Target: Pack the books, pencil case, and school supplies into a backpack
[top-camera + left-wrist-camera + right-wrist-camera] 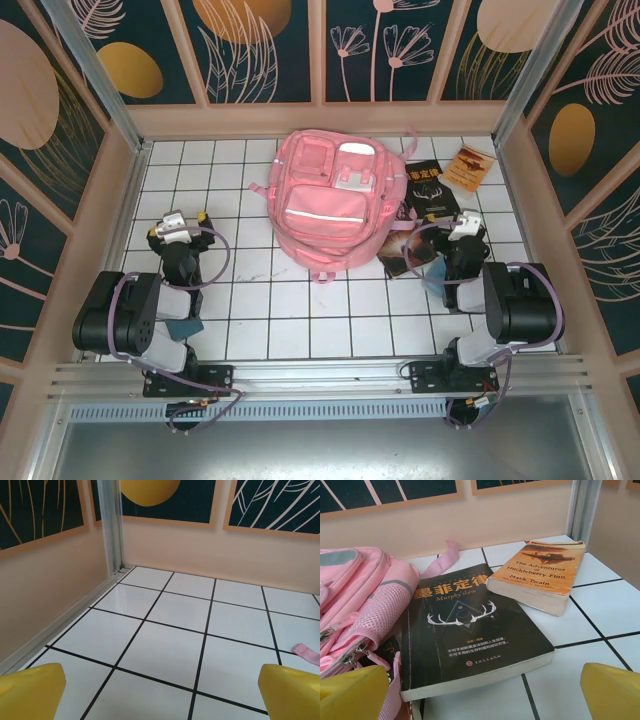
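Two arms sit folded low near the bottom of the top view, elbows back and wrists aimed up-frame at the back wall.

Left gripper [179,222]: mid-left of the frame, over bare white tiled table [250,290], well apart from the pink backpack [330,205]. In the left wrist view the left gripper [160,697] has its jaws spread wide, with the yellow fingers [30,692] at the two bottom corners. Nothing is between them and they touch nothing. A pink strap end [306,654] lies on the tile at the right edge.

Right gripper [464,228]: mid-right, just right of the dark brownish book [407,252]. That book lies at the backpack's lower right corner, partly tucked under it. In the right wrist view the right gripper [480,697] also has its jaws fully spread and empty, fingers [612,692] in the bottom corners and low over the tile.

Task items:
- The backpack [355,595] lies flat, front pockets up, at upper centre of the top view.
- The black Murphy's Law paperback [428,190] lies flat against the backpack's right side. In the wrist view the backpack's mesh pocket overlaps the left edge of the paperback [470,625].
- The orange Huckleberry Finn paperback [470,165] is at upper right. Its near corner [540,575] sits at the black book's top right corner; cannot tell whether they overlap.
- I cannot make out the pencil case.
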`<action>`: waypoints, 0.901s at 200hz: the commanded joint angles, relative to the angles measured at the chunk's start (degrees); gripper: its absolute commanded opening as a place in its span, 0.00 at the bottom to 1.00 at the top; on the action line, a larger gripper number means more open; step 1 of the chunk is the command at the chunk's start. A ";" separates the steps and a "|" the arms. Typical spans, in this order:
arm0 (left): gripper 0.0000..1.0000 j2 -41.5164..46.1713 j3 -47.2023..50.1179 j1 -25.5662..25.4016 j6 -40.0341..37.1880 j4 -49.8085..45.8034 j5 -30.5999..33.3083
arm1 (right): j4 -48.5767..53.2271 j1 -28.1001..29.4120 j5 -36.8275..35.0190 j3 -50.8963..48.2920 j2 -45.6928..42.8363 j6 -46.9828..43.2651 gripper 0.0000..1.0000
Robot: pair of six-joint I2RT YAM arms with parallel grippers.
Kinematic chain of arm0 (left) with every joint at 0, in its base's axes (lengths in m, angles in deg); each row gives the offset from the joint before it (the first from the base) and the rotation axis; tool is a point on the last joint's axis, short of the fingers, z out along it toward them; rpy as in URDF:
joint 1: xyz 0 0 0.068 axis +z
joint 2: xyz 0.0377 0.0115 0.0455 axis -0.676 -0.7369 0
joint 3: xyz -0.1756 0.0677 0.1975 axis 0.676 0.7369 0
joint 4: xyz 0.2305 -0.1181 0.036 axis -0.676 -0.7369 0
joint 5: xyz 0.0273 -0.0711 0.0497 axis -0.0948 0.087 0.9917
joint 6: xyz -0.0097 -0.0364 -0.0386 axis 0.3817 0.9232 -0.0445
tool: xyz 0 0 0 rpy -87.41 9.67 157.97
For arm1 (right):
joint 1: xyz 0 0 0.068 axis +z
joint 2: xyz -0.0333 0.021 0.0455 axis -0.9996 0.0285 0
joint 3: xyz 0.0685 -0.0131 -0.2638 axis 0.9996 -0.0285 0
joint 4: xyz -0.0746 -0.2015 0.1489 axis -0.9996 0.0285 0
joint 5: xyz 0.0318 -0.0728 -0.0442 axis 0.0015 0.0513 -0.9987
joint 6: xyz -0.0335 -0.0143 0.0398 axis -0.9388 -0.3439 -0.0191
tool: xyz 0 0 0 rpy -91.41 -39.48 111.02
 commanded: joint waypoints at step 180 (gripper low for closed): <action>0.99 1.29 0.63 0.32 0.65 2.33 1.40 | 6.51 1.04 -0.85 2.62 -5.78 -0.75 0.99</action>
